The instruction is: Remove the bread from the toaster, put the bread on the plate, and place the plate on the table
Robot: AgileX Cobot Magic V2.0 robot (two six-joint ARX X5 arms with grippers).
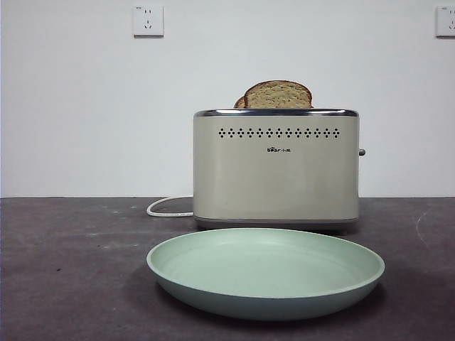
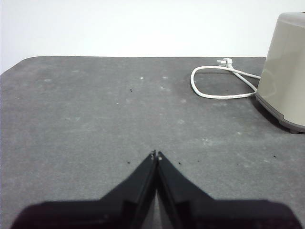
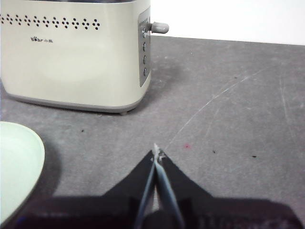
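The bread (image 1: 278,94) stands in the toaster (image 1: 276,168), behind the plate (image 1: 265,273) mid-table (image 1: 71,270). Both the left gripper (image 2: 156,154) and right gripper (image 3: 156,151) wait clenched, empty. A skewed pinch could crumble the slice or jam it against the slot.

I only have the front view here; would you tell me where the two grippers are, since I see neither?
Observer: The left gripper hangs shut over bare table, beside the toaster's cord end.
Operator: And the other one?
Observer: The right gripper is shut too, near the toaster's lever side, the plate at its edge.
Operator: Is the cord plugged in?
Observer: No, the white cord lies looped with its plug on the table.
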